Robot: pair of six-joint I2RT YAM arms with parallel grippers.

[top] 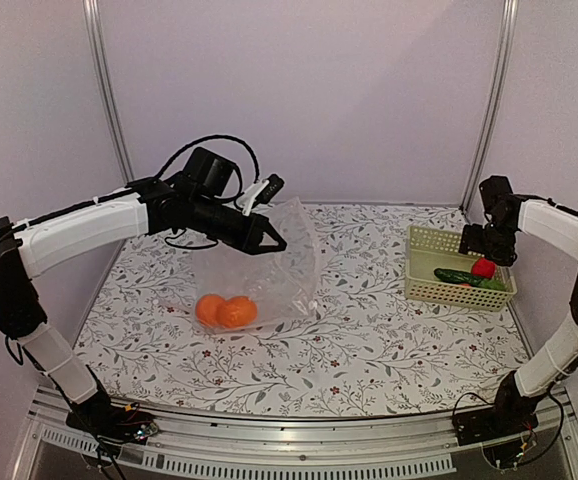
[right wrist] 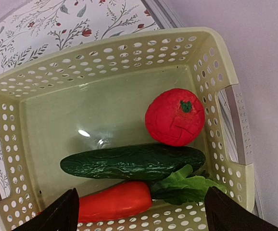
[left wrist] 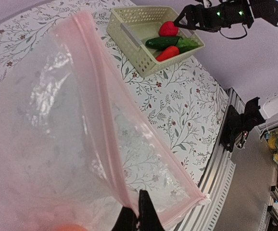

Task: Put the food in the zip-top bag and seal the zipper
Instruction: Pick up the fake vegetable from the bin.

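Clear zip-top bag (top: 287, 270), two oranges (top: 227, 311) inside, stands left of centre, the left gripper (top: 269, 243) pinching its zipper (left wrist: 105, 130), while the right gripper (right wrist: 141, 214) gapes wide over cucumber (right wrist: 129, 162) and red fruit (right wrist: 174, 117) in the right basket (top: 424, 240).

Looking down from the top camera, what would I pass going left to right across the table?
Two oranges → left claw pinching the bag → yellow-green basket, holding cucumber, then red fruit.

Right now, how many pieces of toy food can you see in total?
5. An orange and a second orange lie in the clear bag; a tomato, a cucumber and a carrot sit in the basket. Smaller pieces could hide underneath.
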